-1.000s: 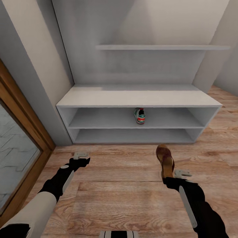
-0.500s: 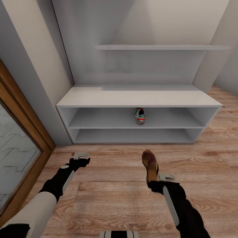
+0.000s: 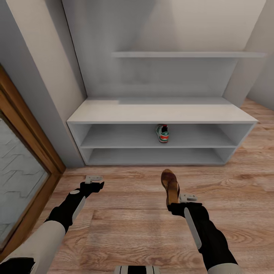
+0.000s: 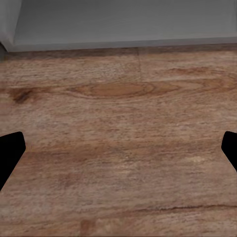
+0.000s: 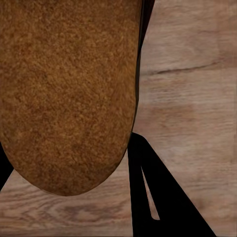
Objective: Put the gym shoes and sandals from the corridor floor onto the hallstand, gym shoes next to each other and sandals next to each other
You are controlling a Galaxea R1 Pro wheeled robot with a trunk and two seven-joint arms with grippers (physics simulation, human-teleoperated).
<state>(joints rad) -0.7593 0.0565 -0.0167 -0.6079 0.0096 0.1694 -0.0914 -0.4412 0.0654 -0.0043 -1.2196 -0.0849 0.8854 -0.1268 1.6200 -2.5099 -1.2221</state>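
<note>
Room: wood plank corridor floor (image 3: 125, 228) ran up to a pale grey hallstand (image 3: 161, 113) set against a grey wall, with a wood-framed glass door at the left.

Rack: it had two open shelves low down and a floating shelf (image 3: 186, 54) higher up on the back panel.

Gym shoe: one gym shoe (image 3: 162, 133) sat on the upper open shelf, near the middle, heel facing out.

Sandal: one brown sandal (image 3: 170, 186) was held up off the floor, in front of the rack and a little right of the gym shoe.

Right tool: the right tool (image 3: 178, 201) was closed on the heel end of the sandal. In the right wrist view the tan footbed (image 5: 69, 89) sat close against one dark finger (image 5: 153, 197).

Left tool: the left tool (image 3: 93, 179) hung low over the bare floor with nothing in it. In the left wrist view its two black fingertips (image 4: 10, 150) stood wide apart.

Which way: the rack lay straight ahead of the sandal. The sandal's long side pointed toward the rack, toe first, so it could likely go in nose first.

Nearer arm: the right arm was nearer, and it had the sandal.

Left to do: I think the other gym shoe and other sandal were not yet on the rack.
</note>
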